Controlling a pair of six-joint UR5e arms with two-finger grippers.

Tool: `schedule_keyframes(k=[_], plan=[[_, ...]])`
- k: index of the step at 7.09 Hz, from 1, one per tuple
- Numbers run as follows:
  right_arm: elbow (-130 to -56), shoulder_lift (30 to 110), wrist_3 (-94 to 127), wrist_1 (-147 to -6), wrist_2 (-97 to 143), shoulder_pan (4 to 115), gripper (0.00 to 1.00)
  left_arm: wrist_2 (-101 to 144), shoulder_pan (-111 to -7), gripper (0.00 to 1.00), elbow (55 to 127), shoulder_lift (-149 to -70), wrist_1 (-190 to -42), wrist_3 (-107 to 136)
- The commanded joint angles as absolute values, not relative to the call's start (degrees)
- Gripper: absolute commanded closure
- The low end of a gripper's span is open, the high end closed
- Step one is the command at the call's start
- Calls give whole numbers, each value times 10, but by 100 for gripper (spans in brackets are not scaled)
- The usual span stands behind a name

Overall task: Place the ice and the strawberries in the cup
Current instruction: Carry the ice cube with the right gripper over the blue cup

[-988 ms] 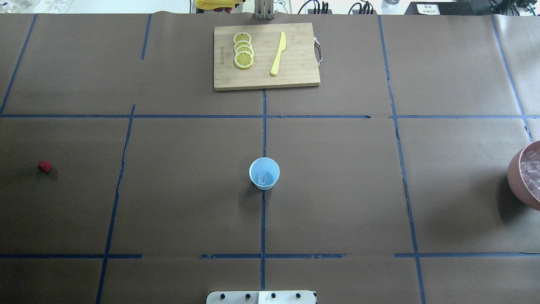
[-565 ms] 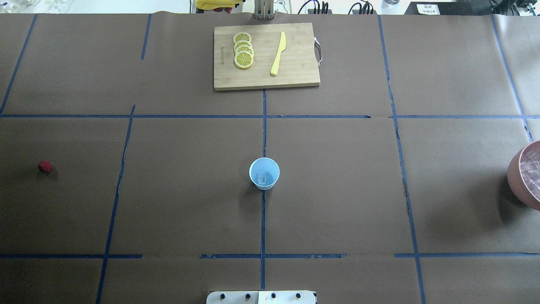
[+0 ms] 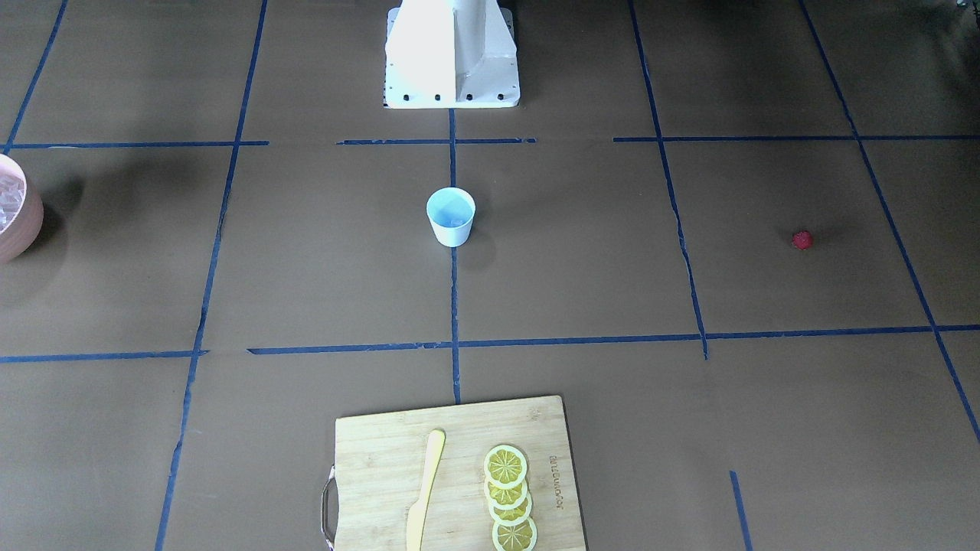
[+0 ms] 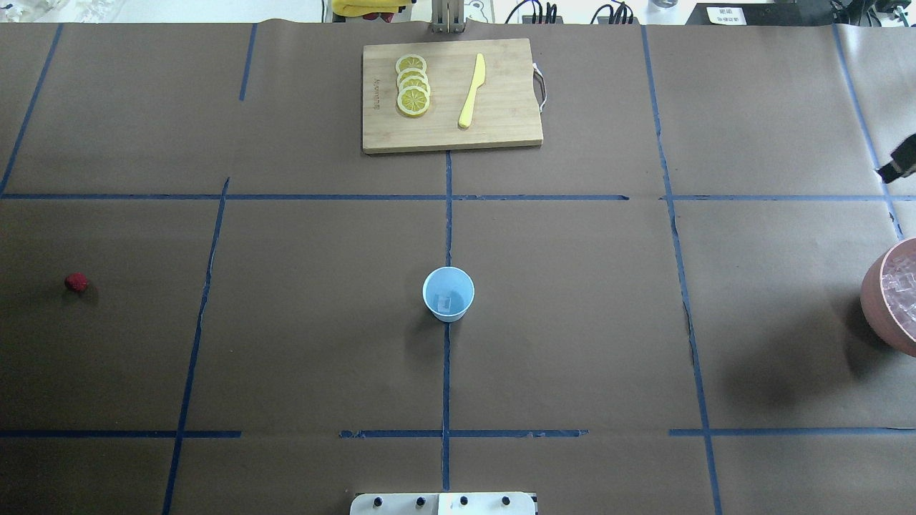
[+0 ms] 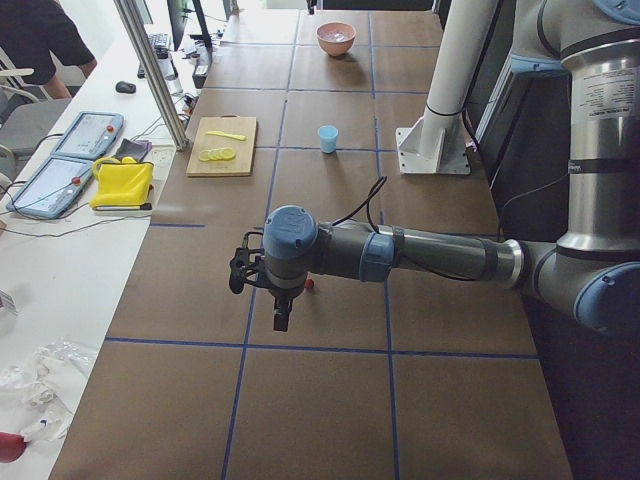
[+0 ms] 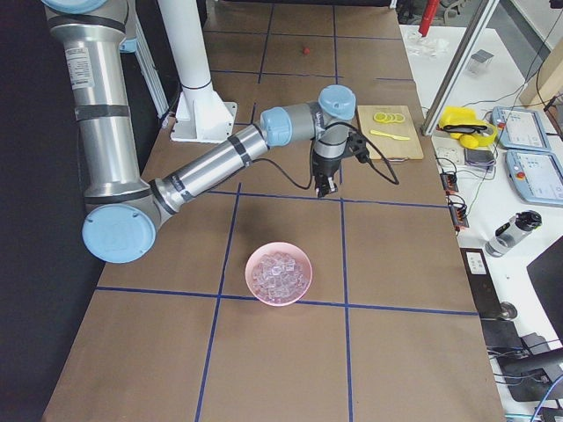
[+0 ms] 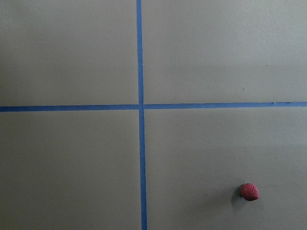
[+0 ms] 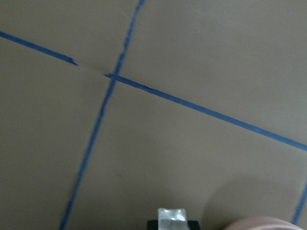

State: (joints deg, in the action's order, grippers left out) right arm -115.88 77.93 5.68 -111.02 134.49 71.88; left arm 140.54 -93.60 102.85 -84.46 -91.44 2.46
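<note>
At wrist-view bottom, right end effector (image 8: 172, 224) cropped, pinching ice (image 8: 171, 215).

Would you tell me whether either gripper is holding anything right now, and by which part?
The right gripper holds one ice cube, pinched by its opposite sides between the fingertips. The left gripper holds nothing.

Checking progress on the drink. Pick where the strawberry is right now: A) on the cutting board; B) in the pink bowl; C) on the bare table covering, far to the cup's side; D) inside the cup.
C: the strawberry lies alone on the brown table covering on the robot's left, well apart from the cup, which holds only an ice cube.
</note>
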Motion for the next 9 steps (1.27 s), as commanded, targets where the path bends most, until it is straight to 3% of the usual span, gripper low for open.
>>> schedule_keyframes(k=[1, 5, 7, 9], plan=[[-1124, 636, 280, -1118, 1329, 598, 99, 1405, -936, 0, 1028, -845, -914, 25], [-1029, 459, 605, -1095, 1185, 387, 100, 1405, -935, 0, 1021, -845, -914, 25], [-943, 422, 691, -993, 1125, 323, 100, 1405, -935, 0, 1019, -845, -914, 25], [-933, 416, 694, -995, 1122, 300, 100, 1405, -934, 0, 1019, -845, -914, 25]])
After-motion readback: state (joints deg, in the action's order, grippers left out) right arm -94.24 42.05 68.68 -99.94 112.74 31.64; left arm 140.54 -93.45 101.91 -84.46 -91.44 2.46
